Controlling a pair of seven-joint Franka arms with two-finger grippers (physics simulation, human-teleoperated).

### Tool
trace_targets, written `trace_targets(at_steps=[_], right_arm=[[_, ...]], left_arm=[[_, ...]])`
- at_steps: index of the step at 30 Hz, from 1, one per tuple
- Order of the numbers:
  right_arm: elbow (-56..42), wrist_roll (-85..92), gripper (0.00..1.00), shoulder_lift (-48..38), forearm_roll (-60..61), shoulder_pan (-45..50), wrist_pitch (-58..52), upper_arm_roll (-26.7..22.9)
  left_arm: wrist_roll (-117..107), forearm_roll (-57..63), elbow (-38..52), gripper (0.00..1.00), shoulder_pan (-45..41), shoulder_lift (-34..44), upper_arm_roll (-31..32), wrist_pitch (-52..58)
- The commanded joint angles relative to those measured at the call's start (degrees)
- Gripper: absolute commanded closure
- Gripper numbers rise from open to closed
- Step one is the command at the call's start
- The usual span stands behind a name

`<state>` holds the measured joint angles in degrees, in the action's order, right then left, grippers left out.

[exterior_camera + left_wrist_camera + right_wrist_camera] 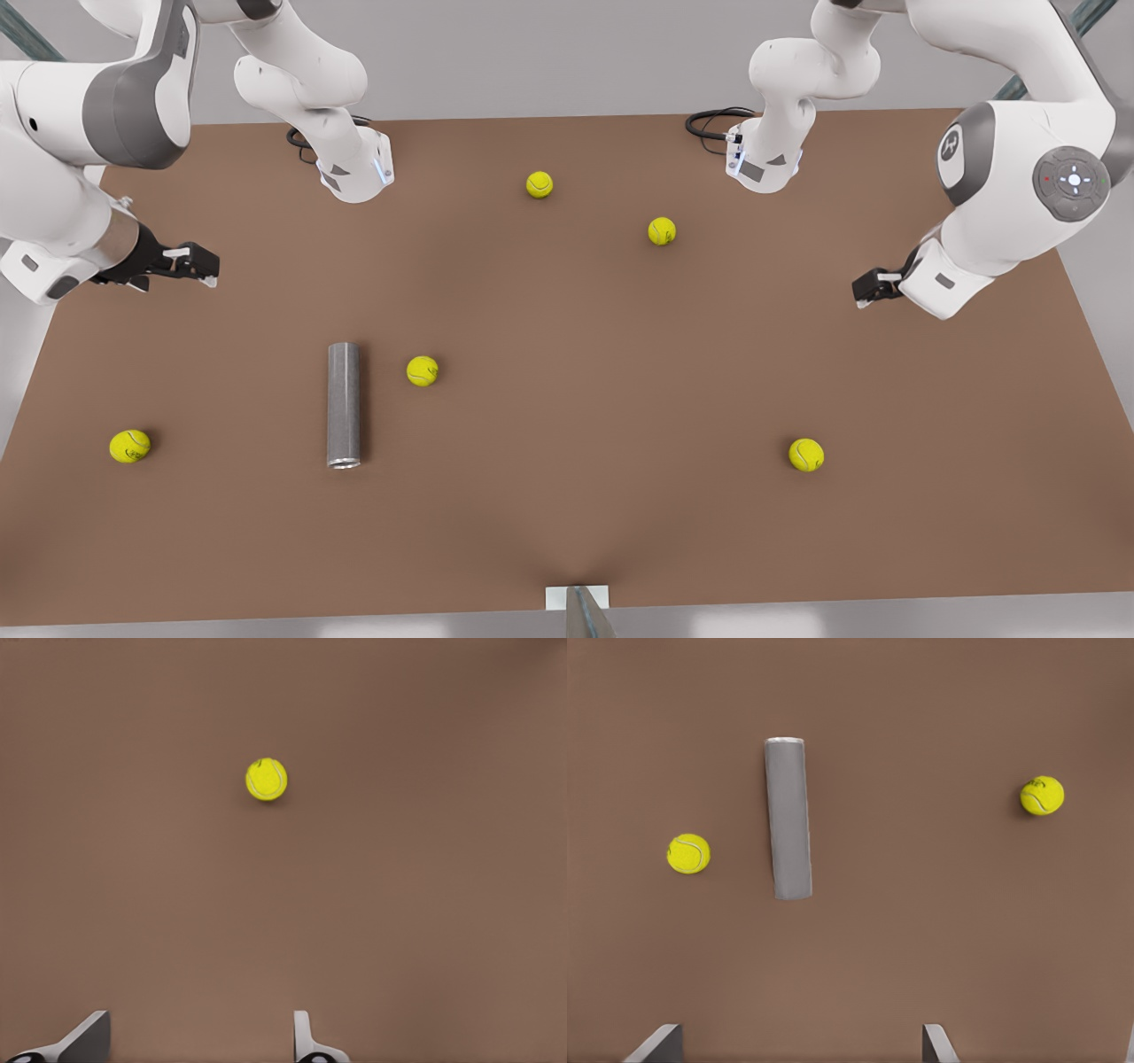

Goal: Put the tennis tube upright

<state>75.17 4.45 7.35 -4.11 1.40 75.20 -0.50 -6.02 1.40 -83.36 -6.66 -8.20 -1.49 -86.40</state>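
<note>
Lying flat on table (pixel 620 496): tennis tube (pixel 344 405). Right claw (pixel 190 263), left claw (pixel 873 288) both apart.

Brown tabletop (pixel 567 496) against plain grey surround.

No readable text, label, brand or number appeared on anything in these views.
</note>
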Motion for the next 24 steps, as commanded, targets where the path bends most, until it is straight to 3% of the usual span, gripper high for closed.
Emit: trace_targets(at_steps=[1,3,7,11,18,24], right_arm=[[0.0,1.0,0.00,0.0,0.0,0.0,0.1,0.0],[-0.1,0.9,0.00,2.4,0.1,0.3,0.5,0.1],[1.8,-9.5,0.00,16.7,0.5,2.4,7.5,0.1],[15.6,-22.4,0.00,17.4,3.1,2.8,28.4,0.1],[39.9,-22.3,0.00,14.2,3.1,4.4,67.1,0.2],[39.2,-21.9,0.00,18.4,3.1,4.4,68.9,-0.1]], left_arm=[[-0.2,0.1,0.0,0.00,-0.1,-0.1,0.0,-0.8],[-0.2,0.0,0.0,0.00,-0.1,-0.1,0.0,-0.7],[-0.2,0.0,0.0,0.00,-0.1,0.0,-0.1,-0.7],[-0.4,-0.1,-0.6,0.00,0.0,-0.1,-0.2,-0.5],[-0.4,-0.4,-0.7,0.00,0.2,-0.2,-0.2,-0.3],[-0.4,-0.5,-0.6,0.00,0.3,-0.5,-0.2,0.0]])
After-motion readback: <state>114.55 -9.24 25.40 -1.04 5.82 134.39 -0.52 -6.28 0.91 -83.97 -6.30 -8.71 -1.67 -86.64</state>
